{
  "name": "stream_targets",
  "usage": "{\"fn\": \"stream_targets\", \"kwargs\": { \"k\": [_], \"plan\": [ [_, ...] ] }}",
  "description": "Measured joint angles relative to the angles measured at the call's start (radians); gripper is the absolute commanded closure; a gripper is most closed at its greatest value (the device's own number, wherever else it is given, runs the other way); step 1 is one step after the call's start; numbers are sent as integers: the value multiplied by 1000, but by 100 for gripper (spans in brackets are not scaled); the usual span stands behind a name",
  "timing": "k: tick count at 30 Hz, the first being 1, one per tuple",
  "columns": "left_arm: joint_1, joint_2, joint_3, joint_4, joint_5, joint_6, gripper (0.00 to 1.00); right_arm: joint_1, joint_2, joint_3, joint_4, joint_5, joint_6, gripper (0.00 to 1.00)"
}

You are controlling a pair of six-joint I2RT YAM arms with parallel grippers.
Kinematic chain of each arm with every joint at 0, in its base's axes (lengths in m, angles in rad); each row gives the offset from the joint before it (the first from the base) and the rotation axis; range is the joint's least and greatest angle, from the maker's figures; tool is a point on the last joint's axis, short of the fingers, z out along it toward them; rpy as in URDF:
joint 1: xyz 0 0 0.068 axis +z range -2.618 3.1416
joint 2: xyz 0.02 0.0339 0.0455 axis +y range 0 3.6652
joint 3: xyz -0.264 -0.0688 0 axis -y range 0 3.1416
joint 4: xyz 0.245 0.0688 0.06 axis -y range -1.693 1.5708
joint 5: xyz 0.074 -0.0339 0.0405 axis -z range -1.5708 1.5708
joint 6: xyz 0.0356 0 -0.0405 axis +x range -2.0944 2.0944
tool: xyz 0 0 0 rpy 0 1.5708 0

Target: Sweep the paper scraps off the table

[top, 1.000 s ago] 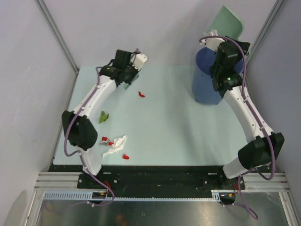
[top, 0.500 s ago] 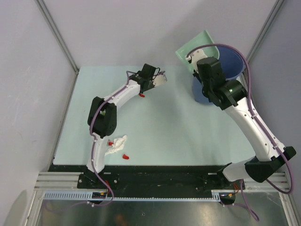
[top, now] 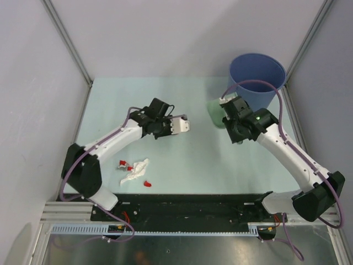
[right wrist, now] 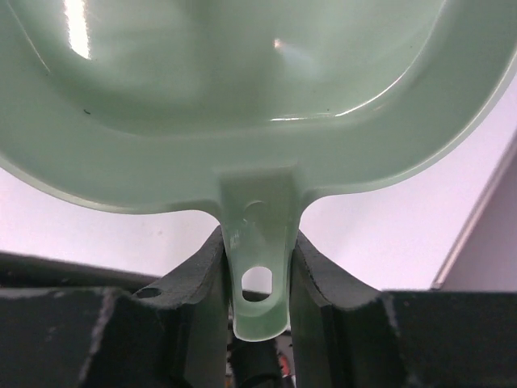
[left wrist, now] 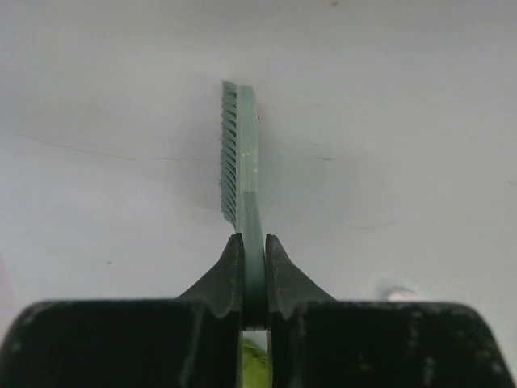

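Observation:
In the top view my left gripper [top: 167,125] is shut on the handle of a pale green brush [top: 180,125], held low over the middle of the mint-green table [top: 187,160]. The left wrist view shows the brush [left wrist: 240,162] edge-on, clamped between the fingers of that gripper [left wrist: 254,257]. My right gripper [top: 226,117] is shut on the handle of the pale green dustpan [top: 215,113], left of the bin. The right wrist view shows the empty pan [right wrist: 218,97] in that gripper [right wrist: 257,250]. A white crumple [top: 137,170] and three red pieces [top: 147,183] lie near the front left.
A tall blue bin [top: 257,74] stands at the back right corner, just behind the right arm. Grey walls close in the table on three sides. A black and metal rail [top: 187,207] runs along the near edge.
My left arm swung the brush from the back left toward the table's middle. My right arm brought the dustpan down from above the bin to its left. The green scrap and the middle red scrap no longer show.

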Motion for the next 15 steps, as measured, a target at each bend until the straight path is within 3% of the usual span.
{"fn": "stream_targets", "kwargs": {
  "k": [4, 9, 15],
  "plan": [
    [2, -116, -41, -70, 75, -80, 100, 14, 13, -82, -4, -101, 60, 100],
    [22, -218, -18, -146, 49, -249, 100, 72, 89, -128, 13, -189, 96, 100],
    [183, -319, 79, -163, -43, -399, 100, 140, 209, -156, 43, -249, 105, 100]
  ]
}}
